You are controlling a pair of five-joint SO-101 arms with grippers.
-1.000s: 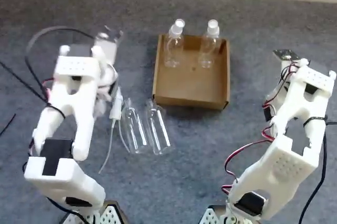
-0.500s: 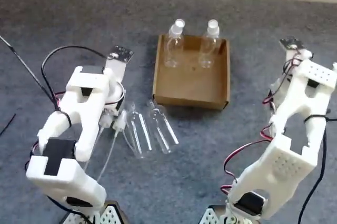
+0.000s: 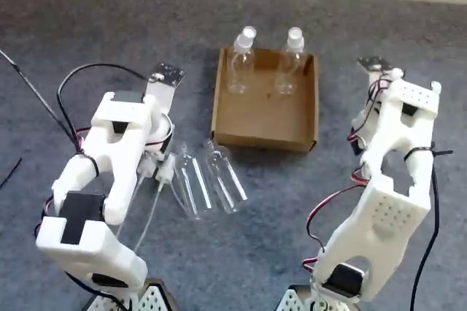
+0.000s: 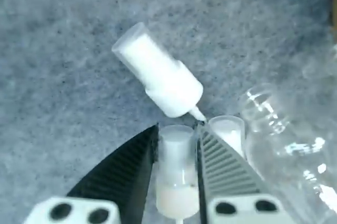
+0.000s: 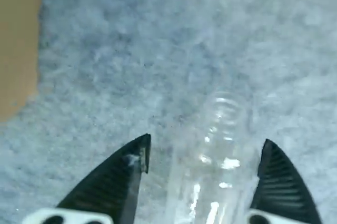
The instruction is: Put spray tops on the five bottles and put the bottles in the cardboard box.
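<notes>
My left gripper [image 4: 177,132] is shut on a white spray top [image 4: 176,182], held next to the open mouth [image 4: 226,128] of a clear bottle [image 4: 287,145] lying on the carpet. A second spray top [image 4: 158,79] lies just beyond the fingertips. From above, the held spray top [image 3: 165,169] trails a thin tube, and two uncapped bottles [image 3: 191,181] [image 3: 226,176] lie beside it. The cardboard box [image 3: 266,132] holds two capped bottles [image 3: 241,63] [image 3: 289,61]. My right gripper [image 5: 205,145] is open, its fingers on either side of another uncapped bottle [image 5: 213,176] lying on the carpet.
Grey carpet covers the table. The box's side [image 5: 18,40] is close to the right gripper. Black cables [image 3: 66,99] loop around the left arm. Open carpet lies between the lying bottles and the right arm.
The left arm swung toward the lying bottles with the spray top and nudged them, then held still. The right arm has moved in toward the box.
</notes>
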